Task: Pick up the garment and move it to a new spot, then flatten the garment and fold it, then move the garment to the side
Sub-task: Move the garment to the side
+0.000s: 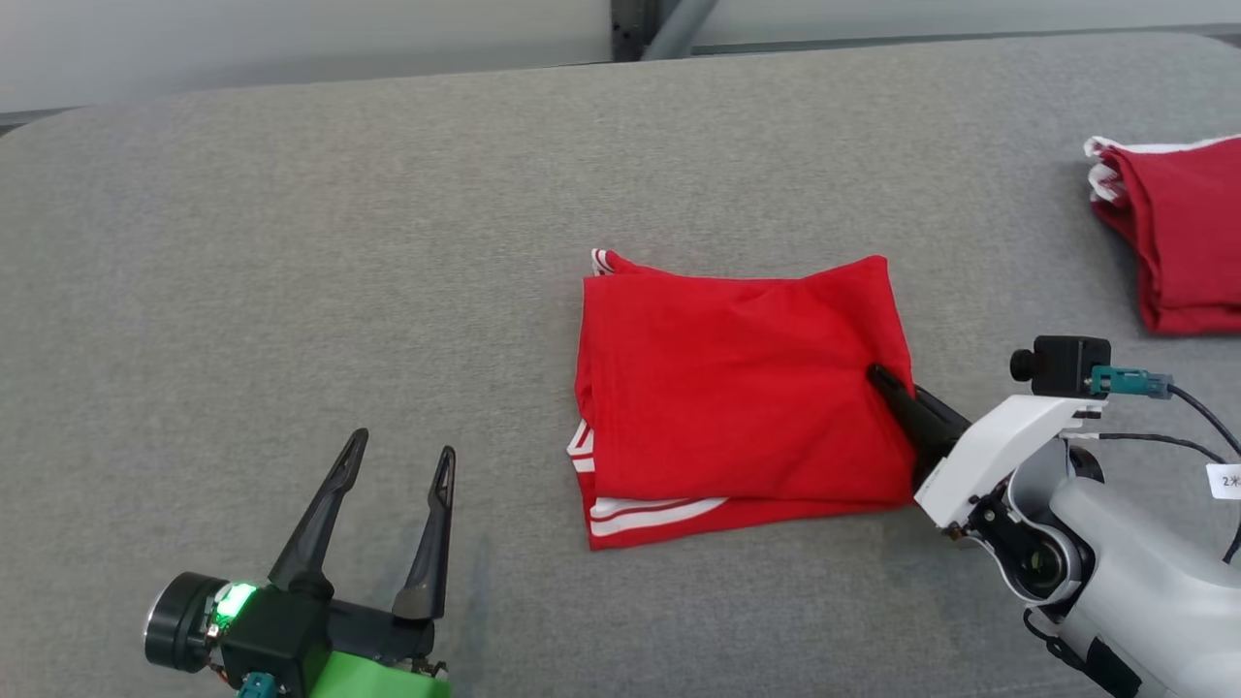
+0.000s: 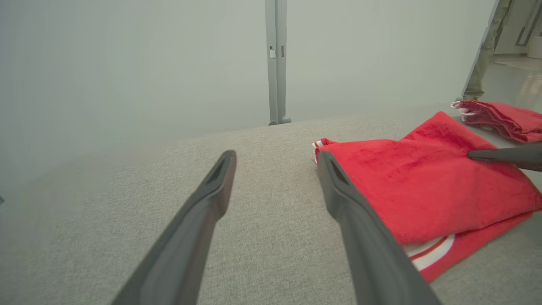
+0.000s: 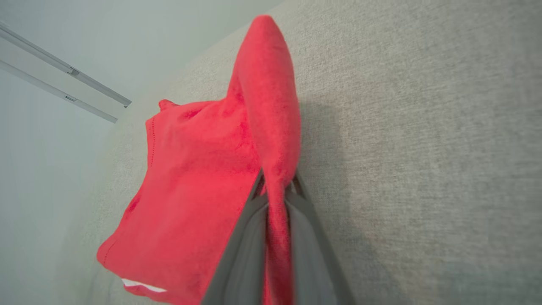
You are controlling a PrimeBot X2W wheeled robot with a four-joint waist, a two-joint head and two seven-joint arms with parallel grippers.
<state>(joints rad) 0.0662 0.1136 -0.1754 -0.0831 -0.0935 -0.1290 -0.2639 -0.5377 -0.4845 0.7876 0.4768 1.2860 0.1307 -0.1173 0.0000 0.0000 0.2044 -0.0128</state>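
The garment [image 1: 737, 397] is red with white stripes and lies folded in a rough square in the middle of the grey surface. My right gripper [image 1: 887, 383] is shut on the garment's right edge; in the right wrist view the red cloth [image 3: 271, 127] is pinched between the two fingers [image 3: 245, 237]. The garment [image 2: 423, 186] also lies to the right in the left wrist view, with the right gripper's finger [image 2: 504, 154] on it. My left gripper [image 1: 402, 460] stands open at the lower left, well apart from the garment, with nothing between its fingers [image 2: 211, 190].
A second folded red garment [image 1: 1178, 228] with white trim lies at the far right edge of the grey padded surface [image 1: 291, 242]. A grey post [image 2: 275, 63] stands behind the surface. Bare surface stretches to the left and back.
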